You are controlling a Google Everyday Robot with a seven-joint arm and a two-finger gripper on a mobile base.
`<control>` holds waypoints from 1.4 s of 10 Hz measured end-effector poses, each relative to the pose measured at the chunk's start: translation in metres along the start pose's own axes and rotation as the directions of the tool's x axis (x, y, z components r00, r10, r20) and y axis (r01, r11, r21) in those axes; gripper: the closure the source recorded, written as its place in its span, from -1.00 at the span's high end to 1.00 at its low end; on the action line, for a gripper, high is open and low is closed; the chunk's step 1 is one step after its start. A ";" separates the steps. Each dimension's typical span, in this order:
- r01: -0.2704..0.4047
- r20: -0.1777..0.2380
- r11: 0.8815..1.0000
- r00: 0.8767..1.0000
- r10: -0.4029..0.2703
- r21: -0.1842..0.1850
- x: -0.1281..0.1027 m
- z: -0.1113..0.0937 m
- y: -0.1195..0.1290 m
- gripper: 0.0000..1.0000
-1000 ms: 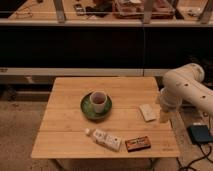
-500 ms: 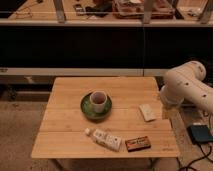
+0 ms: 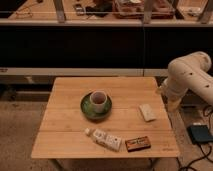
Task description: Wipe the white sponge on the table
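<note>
The table (image 3: 65,125) is a square top of light wooden planks with visible seams. The white sponge (image 3: 147,112) lies flat on its right half, near the right edge, with one short end pointing toward the far edge. Nothing touches the sponge.

The robot arm (image 3: 192,80), a bulky white housing, stands off the right side of the table. The gripper (image 3: 171,101) hangs below the arm's end, just beyond the right table edge, near the sponge but apart from it. Whether the gripper is released or clenched cannot be told; it holds nothing visible.

Other items on the table:
- A cup (image 3: 98,100) stands upright on a green saucer (image 3: 86,109), near the centre.
- A white printed bottle (image 3: 106,139) lies near the front edge.
- A dark flat box (image 3: 138,144) with orange edges lies just right of the bottle.
</note>
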 end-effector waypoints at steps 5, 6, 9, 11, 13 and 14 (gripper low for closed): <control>0.154 0.023 0.988 0.988 -0.154 0.008 0.003 -0.003 -0.007 0.30; 0.201 0.026 0.979 0.979 -0.202 0.029 -0.001 -0.004 -0.012 0.30; 0.436 0.044 0.893 0.895 -0.443 0.108 -0.015 -0.004 -0.021 0.30; 0.552 0.046 0.822 0.826 -0.562 0.138 -0.022 -0.003 -0.023 0.30; 0.593 0.044 0.791 0.796 -0.604 0.150 -0.024 -0.003 -0.023 0.30; 0.593 0.044 0.791 0.795 -0.605 0.150 -0.024 -0.003 -0.023 0.30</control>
